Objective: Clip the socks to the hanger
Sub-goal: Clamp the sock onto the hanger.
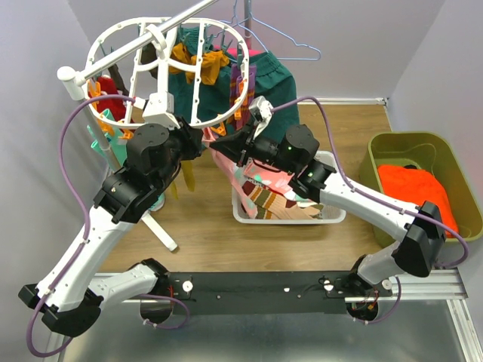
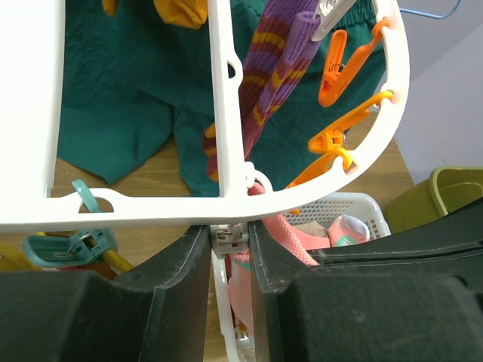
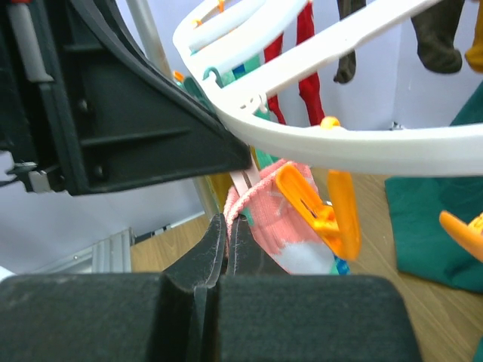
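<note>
Black fingers of the right gripper [image 3: 225, 226] press together on the cuff edge of a pink sock [image 3: 275, 219], held up just under the hanger [image 3: 339, 143] rim beside an orange clip [image 3: 332, 215]. Facing it, the left gripper [image 2: 229, 230] is clamped on a pale clip [image 2: 229, 243] dangling from the same rim. A maroon striped sock [image 2: 275, 75] hangs clipped farther along. Behind it hangs a green garment [image 2: 121, 90]; a white mesh basket [image 1: 328, 215] sits below.
</note>
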